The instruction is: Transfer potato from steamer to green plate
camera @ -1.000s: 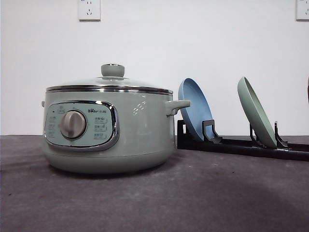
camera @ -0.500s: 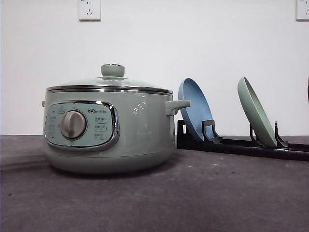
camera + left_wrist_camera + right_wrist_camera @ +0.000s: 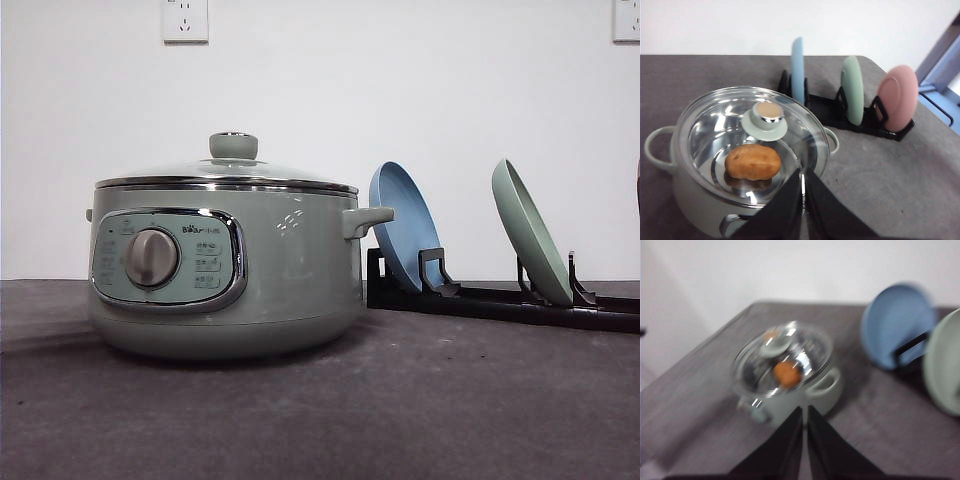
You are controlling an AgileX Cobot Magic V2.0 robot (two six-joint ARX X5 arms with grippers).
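Potato (image 3: 753, 161) sits under the steamer's (image 3: 225, 270) glass lid (image 3: 750, 140), mid-left in frame; green plate (image 3: 530, 230) stands racked at right. Both grippers (image 3: 802, 200) (image 3: 804, 440) are closed, empty.

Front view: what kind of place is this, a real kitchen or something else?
Probably a test bench staged as a kitchen, not a real one: a pale green electric steamer pot and a black rack of coloured plates stand on a dark grey mat before a bare white wall with sockets.
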